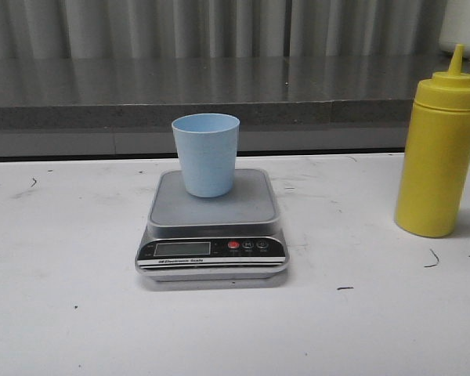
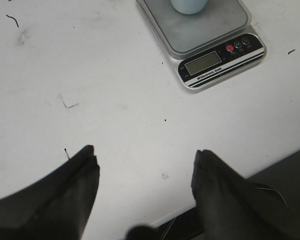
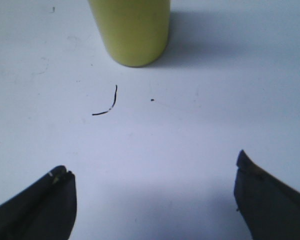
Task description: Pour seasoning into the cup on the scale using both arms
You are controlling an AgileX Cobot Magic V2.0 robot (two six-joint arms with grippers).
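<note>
Pale blue matte plastic tumbler [image 1: 207, 154], tapered and handleless, stands upright on the grey rounded-rectangle steel platform of a flat digital kitchen scale [image 1: 211, 227], set toward the back of the platform. The scale sits near the middle of the white, scuffed table [image 1: 63, 313], its black front panel facing the front camera, with an LCD display [image 1: 182, 248] on the left of the panel and one red button [image 1: 233, 245] beside two dark buttons on the right. What the display reads cannot be made out.

Well apart from the scale, on the robot's right side of the table, a tall opaque yellow plastic squeeze bottle [image 1: 440, 153] stands upright with its pointed nozzle up. Nothing touches it. A thin dark curved mark [image 1: 432, 259] lies on the table just in front of its base.

Neither arm shows in the front view. In the left wrist view, the left gripper [image 2: 145, 162] has its two black fingers [image 2: 77, 175] partly open with bare table between them; it holds nothing, and the scale with the base of the tumbler lies ahead of it, well apart. In the right wrist view, the right gripper [image 3: 152, 172] is spread wide and empty above the white surface, its fingers [image 3: 50, 192] at the frame corners. The lower part of the yellow bottle stands ahead of it, not between the fingers, with the curved dark mark lying on the table between bottle and gripper.

Behind the table runs a grey counter ledge [image 1: 219, 94] with pale vertical curtains above it.
</note>
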